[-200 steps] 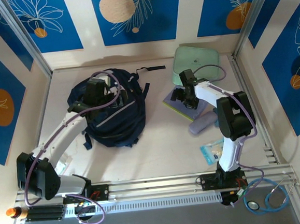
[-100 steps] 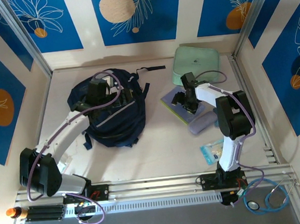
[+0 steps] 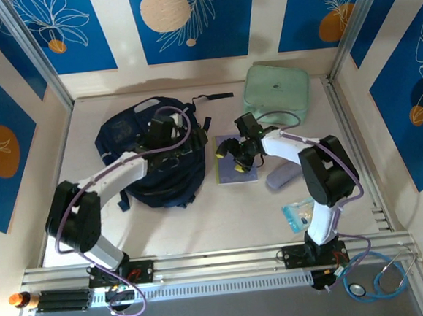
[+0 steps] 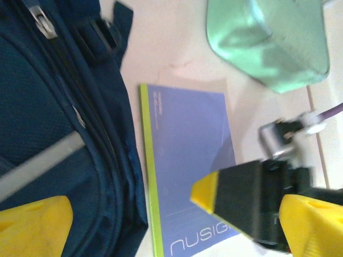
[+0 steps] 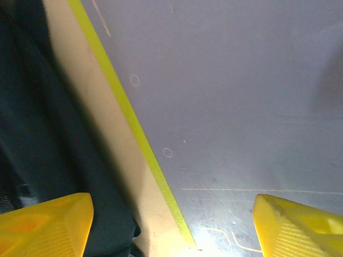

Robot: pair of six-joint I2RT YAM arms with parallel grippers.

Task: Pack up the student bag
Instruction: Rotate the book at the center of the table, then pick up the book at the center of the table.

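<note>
Hovering low over a lavender notebook [image 3: 243,174], the right end effector [image 3: 232,156] has its yellow fingers spread wide with nothing between them, one above the cover and the other out past the lime-green spine. The student bag [image 3: 146,163] lies to that end effector's left, on the left half of the table [image 3: 224,223], and a narrow strip of bare table separates it from the spine. The notebook's long axis runs near to far, roughly parallel to the bag's right flank, so the coming move looks like a short leftward carry. The left end effector [image 4: 174,214] is the nearer one, poised over the bag's right edge, fully open and holding nothing. The bag is dark navy fabric, slumped and rumpled, with a pale grey stripe, zip tracks and black straps. Whether its mouth stands open cannot be told.
</note>
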